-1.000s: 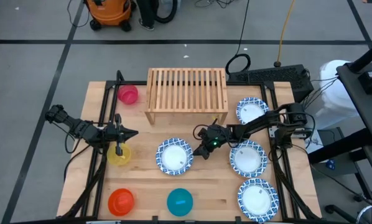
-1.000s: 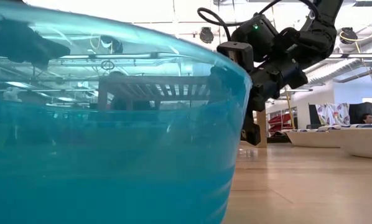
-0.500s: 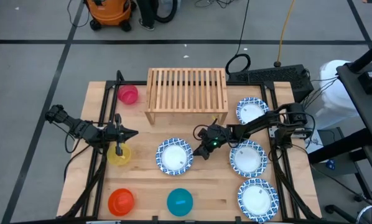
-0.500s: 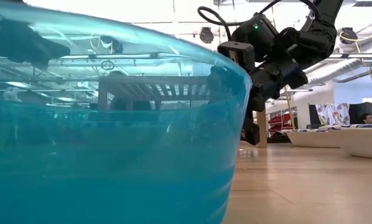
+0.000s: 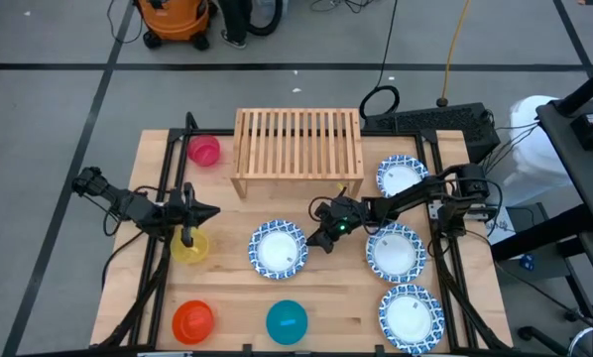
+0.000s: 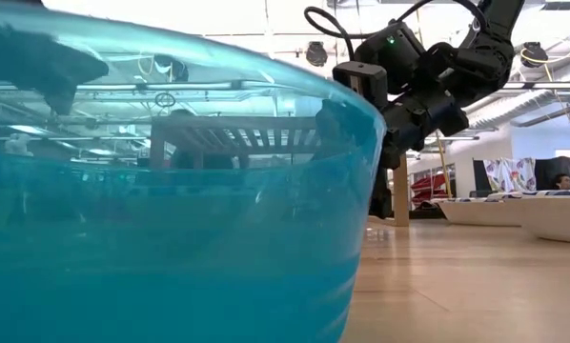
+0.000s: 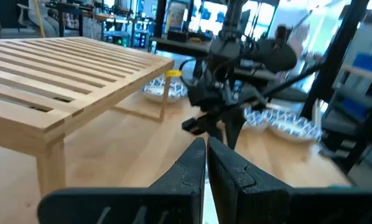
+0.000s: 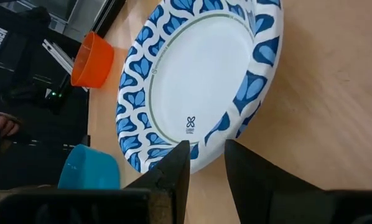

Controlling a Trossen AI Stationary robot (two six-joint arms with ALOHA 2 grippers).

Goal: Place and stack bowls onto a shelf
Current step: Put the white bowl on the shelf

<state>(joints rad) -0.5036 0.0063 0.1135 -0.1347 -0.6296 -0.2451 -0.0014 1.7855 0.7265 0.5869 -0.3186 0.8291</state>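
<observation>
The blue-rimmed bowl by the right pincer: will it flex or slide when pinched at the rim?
The blue-rimmed bowl looks thin and shallow like paper, so probably light, flexing under a rim pinch. Its rim sits between the right pincer fingers; on smooth wood it may slide if nudged.

Low view: teal bowl [image 6: 171, 191] sits right at the lens, cut off at left and bottom edges, blurring the shelf [image 6: 237, 133] behind it. Right gripper [image 6: 380, 191] tips hidden behind the bowl's rim. Right wrist view: blue-rimmed bowl [image 8: 198, 81] cut off at top edge, just ahead of fingers [image 8: 173, 165]; whether they touch it, can't tell.
</observation>
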